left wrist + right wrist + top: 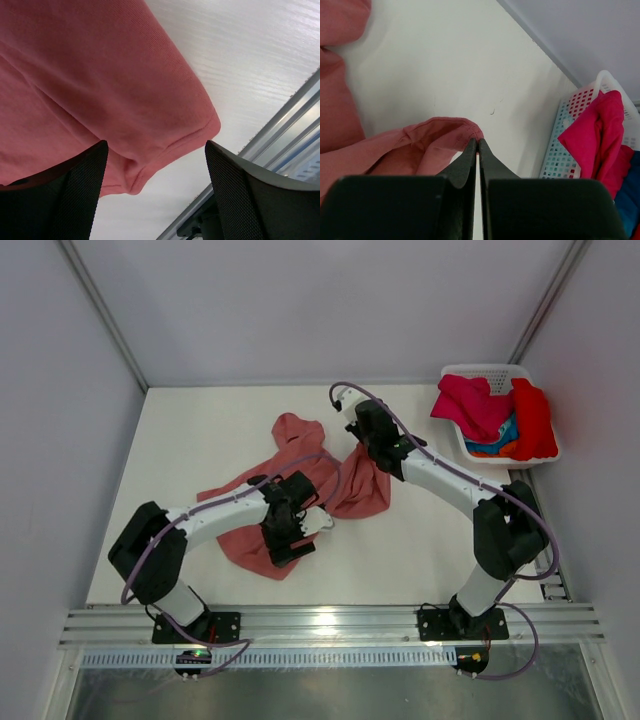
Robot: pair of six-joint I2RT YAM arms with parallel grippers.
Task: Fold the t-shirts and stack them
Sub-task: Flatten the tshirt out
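One white table (pixel 200 440): left claw (pixel 156 148) apart, right claw (pixel 478 141) pinching pink t-shirt (pixel 297 436).

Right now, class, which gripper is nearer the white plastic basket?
Right. The right gripper, shut on the salmon-pink cotton t-shirt, is left of the basket; the left gripper hangs open over that shirt, farther off.

White tabletop (pixel 200 430) enclosed by pale walls (pixel 300 300); aluminium rail (pixel 330 625) along near edge, possibly glass below.
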